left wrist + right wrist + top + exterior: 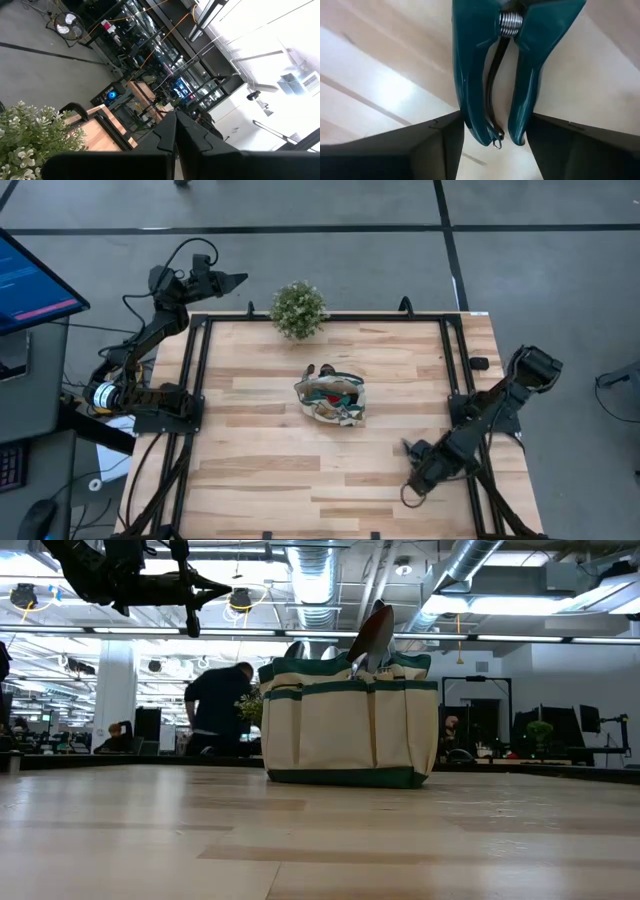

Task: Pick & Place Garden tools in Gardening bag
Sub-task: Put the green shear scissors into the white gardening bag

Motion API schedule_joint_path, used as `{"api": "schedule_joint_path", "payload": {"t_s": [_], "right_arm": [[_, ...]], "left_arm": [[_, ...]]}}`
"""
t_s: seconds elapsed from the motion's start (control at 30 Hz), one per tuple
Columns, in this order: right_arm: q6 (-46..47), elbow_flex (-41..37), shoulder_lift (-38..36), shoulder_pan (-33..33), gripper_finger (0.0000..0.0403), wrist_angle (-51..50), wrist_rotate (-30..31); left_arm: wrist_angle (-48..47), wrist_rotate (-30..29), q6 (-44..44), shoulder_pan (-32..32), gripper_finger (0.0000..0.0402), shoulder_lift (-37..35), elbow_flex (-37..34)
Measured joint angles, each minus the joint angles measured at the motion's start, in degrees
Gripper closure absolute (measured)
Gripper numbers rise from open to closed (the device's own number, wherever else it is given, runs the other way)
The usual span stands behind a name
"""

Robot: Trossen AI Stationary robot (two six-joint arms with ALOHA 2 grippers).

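Note:
The beige gardening bag (330, 398) with green trim stands mid-table, also in the low view (350, 725). Trowel blades (375, 635) stick up out of it, and a red glove (345, 392) shows inside. The teal-handled pruning shears (492, 75) lie at the table's right, by my right gripper (413, 465), which is shut on them (495, 135). My left gripper (238, 279) is shut and empty, raised beyond the table's far left corner; it also shows in the left wrist view (175, 131) and the low view (215, 585). My right gripper pinches the free ends of the shears' two teal handles (470, 122) between its two fingers, one finger on the outer side of each handle. The fingers point down across the shears. Pale table wood shows right behind them; whether they rest on it, I cannot tell.
A bushy green potted plant (298, 308) stands at the table's far edge, close to my left gripper; it also shows in the left wrist view (30, 135). A black frame (450, 360) rims the table. Bare wood lies on the near half. People show in the room behind (215, 705).

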Motion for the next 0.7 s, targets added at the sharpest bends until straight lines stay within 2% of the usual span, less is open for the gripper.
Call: {"api": "schedule_joint_path", "payload": {"t_s": [0.13, 0.27, 0.37, 0.5, 0.57, 0.7], "right_arm": [[1.86, 0.0, 0.0, -5.9, 0.0232, 3.08, -0.2], [11.38, -0.02, 0.0, -12.4, 0.0232, 8.9, -1.98], [13.55, -0.03, 0.0, -16.3, 0.0232, 16.62, 1.04], [11.66, -0.01, 0.0, -21.06, 0.0232, 23.85, 5.81], [9.83, 0.02, 0.0, -22.97, 0.0206, 24.51, 5.88], [9.58, 0.02, 0.0, -24.58, 0.012, 23.5, 5.68]], "left_arm": [[0.0, 0.0, 0.13, 0.0, 0.0394, 0.0, 0.0], [0.0, 0.0, 0.13, 0.01, 0.0394, 0.0, 0.0], [0.0, 0.0, 0.13, -0.01, 0.0394, 0.0, 0.0], [0.0, 0.0, 0.11, 0.01, 0.0394, 0.0, 0.0], [0.02, 0.0, 0.11, 0.02, 0.0394, 0.0, 0.0], [0.0, 0.12, 0.11, 0.0, 0.0394, 0.0, 0.0]]}}
